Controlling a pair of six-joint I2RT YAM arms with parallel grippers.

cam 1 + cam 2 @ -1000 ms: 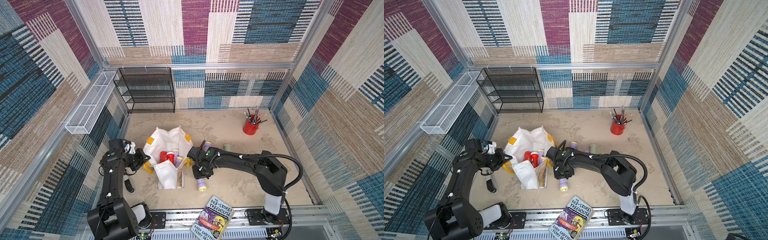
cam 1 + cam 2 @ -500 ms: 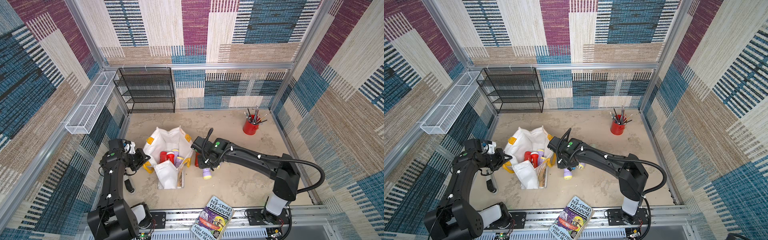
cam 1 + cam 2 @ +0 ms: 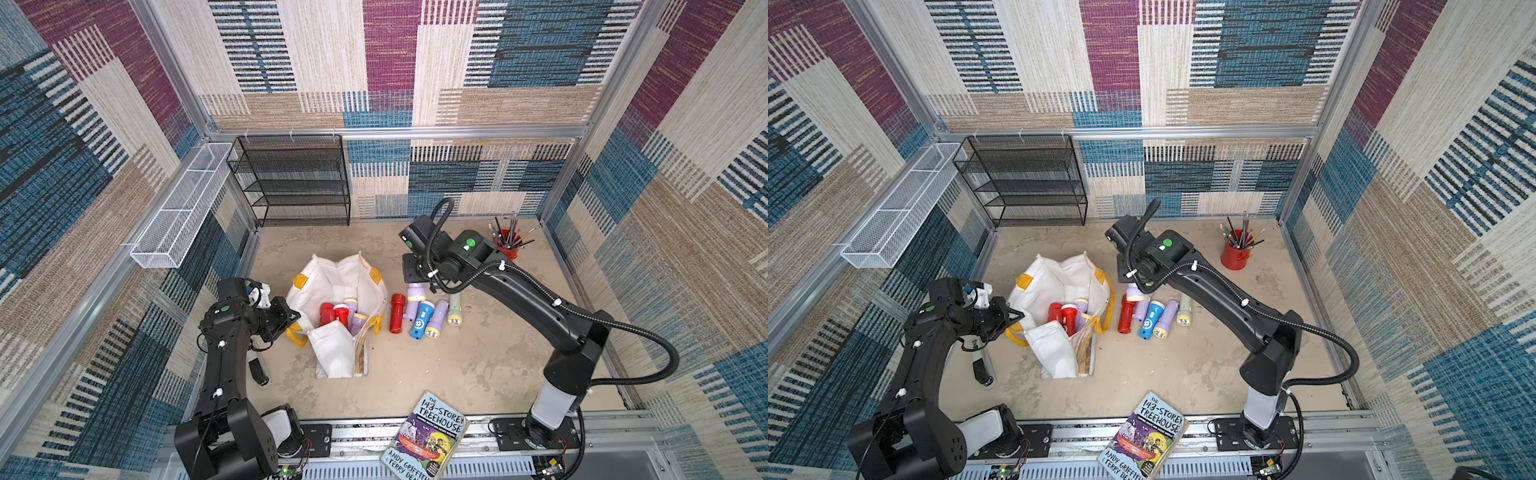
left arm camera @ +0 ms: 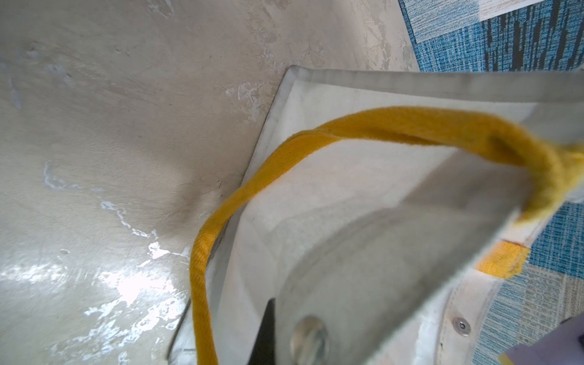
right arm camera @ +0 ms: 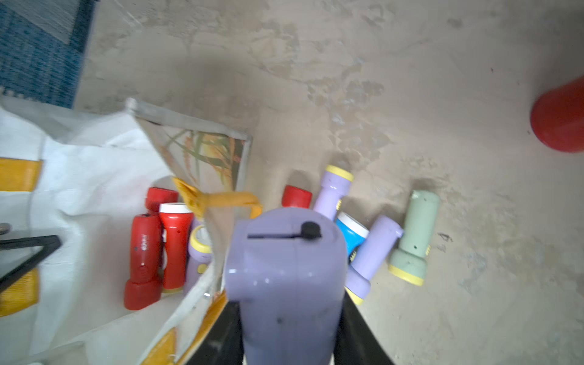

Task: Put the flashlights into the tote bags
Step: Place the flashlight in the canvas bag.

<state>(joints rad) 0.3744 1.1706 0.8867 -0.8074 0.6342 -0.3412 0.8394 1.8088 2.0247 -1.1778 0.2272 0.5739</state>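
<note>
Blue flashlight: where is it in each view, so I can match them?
Both top views: the blue flashlight lies on the floor, in the middle of the row beside the white tote bag.
Left wrist: not in it.
Right wrist: the blue flashlight is partly hidden behind the held lilac flashlight.
Shared landmark: the white tote bag.

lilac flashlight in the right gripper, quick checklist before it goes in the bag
1. Right gripper shut on lilac flashlight: ok.
2. Left gripper shut on bag rim: ok.
3. Bag mouth open: ok.
4. Flashlight over the mouth: not ok, it hangs beside the bag.
5. Yellow handle clear of the path: cannot tell.
</note>
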